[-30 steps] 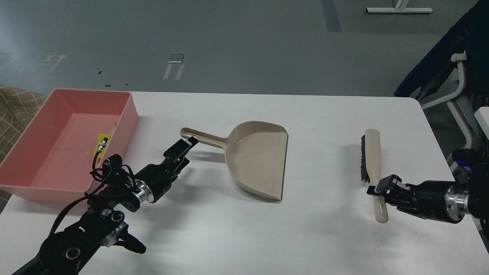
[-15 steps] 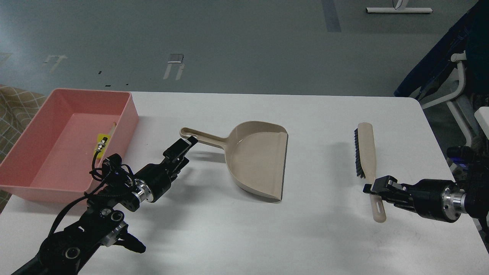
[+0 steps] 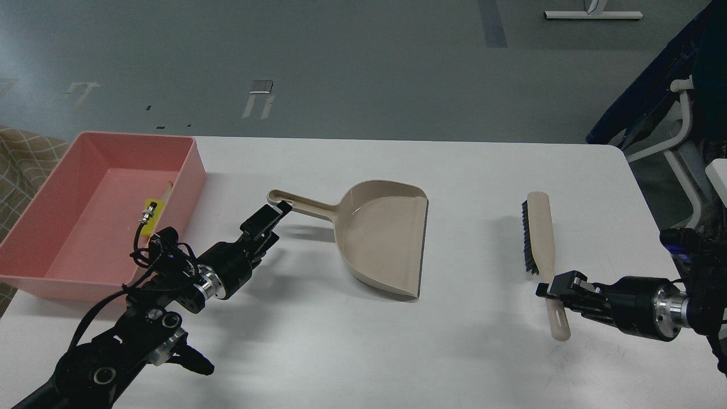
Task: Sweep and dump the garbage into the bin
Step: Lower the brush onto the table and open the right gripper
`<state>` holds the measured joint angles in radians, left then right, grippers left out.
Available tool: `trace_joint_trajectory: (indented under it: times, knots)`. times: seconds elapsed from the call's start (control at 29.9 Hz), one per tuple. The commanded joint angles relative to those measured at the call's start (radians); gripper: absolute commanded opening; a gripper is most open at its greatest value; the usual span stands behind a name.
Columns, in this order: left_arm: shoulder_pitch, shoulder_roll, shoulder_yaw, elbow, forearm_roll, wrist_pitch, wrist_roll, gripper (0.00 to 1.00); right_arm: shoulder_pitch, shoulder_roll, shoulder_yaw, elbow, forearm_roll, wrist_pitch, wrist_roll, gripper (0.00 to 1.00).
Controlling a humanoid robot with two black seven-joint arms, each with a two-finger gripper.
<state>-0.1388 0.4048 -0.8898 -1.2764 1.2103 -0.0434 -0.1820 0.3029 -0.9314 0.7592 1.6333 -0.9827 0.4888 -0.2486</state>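
The pink bin [image 3: 193, 165] stands at the table's left edge. In it lie the garbage pieces: a yellow sponge scrap [image 3: 151, 205] and an off-white strip [image 3: 168, 190], partly hidden behind my left arm's cable. My left gripper [image 3: 272, 218] sits just below the end of the beige dustpan's handle [image 3: 295, 203]; its fingers look apart and hold nothing. The dustpan [image 3: 386, 238] rests flat mid-table and looks empty. My right gripper [image 3: 550, 289] is shut on the handle of the beige brush [image 3: 538, 227], whose black bristles face left.
The white table's [image 3: 471, 170] right edge runs close to my right arm. A chair frame [image 3: 681, 130] stands off the table at the far right. A patterned cloth [image 3: 23, 153] shows left of the bin.
My right gripper has carried the brush leftward, toward the dustpan. My left gripper has stayed where it was. The dustpan and bin have not moved.
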Motion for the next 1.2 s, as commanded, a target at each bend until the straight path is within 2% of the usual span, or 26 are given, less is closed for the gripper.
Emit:
trace_joint_trajectory:
  times: [0.0, 0.54, 0.64, 0.77, 0.84, 0.97, 1.04, 1.07, 1.1, 1.17]
  knots:
    - [-0.001, -0.001, 0.000, 0.000, 0.000, -0.001, 0.001, 0.98, -0.001, 0.000, 0.005, -0.003, -0.001, 0.000, 0.000, 0.00]
    - [-0.002, -0.001, 0.000, 0.000, 0.000, 0.000, -0.001, 0.98, -0.004, 0.000, 0.003, -0.015, -0.002, 0.000, 0.000, 0.00]
    - [-0.002, -0.001, 0.000, 0.000, 0.002, 0.000, -0.001, 0.98, -0.005, 0.002, 0.003, -0.015, -0.002, 0.000, 0.000, 0.06]
    - [-0.002, -0.006, 0.000, -0.001, 0.002, 0.000, -0.002, 0.98, -0.013, 0.009, 0.003, -0.015, -0.005, 0.000, 0.000, 0.20]
    - [-0.002, -0.007, 0.000, 0.000, 0.002, 0.000, -0.002, 0.98, -0.015, 0.009, 0.005, -0.015, -0.005, 0.000, 0.000, 0.22]
    - [-0.002, -0.009, 0.000, 0.000, 0.002, 0.000, -0.002, 0.98, -0.018, 0.009, 0.005, -0.015, -0.004, 0.000, 0.000, 0.38]
    - [-0.002, -0.009, 0.000, 0.000, 0.002, 0.000, -0.002, 0.98, -0.019, 0.009, 0.005, -0.015, -0.004, 0.000, 0.000, 0.44]
    - [-0.002, -0.009, 0.000, 0.000, 0.002, 0.000, -0.002, 0.98, -0.019, 0.009, 0.005, -0.015, -0.004, 0.000, 0.000, 0.44]
    - [-0.002, -0.009, 0.000, -0.001, 0.002, 0.000, -0.002, 0.98, -0.019, 0.009, 0.005, -0.015, -0.002, 0.000, -0.001, 0.52]
    - [-0.002, -0.007, 0.000, -0.001, 0.002, 0.000, -0.002, 0.98, -0.019, 0.009, 0.005, -0.015, -0.002, 0.000, -0.001, 0.54]
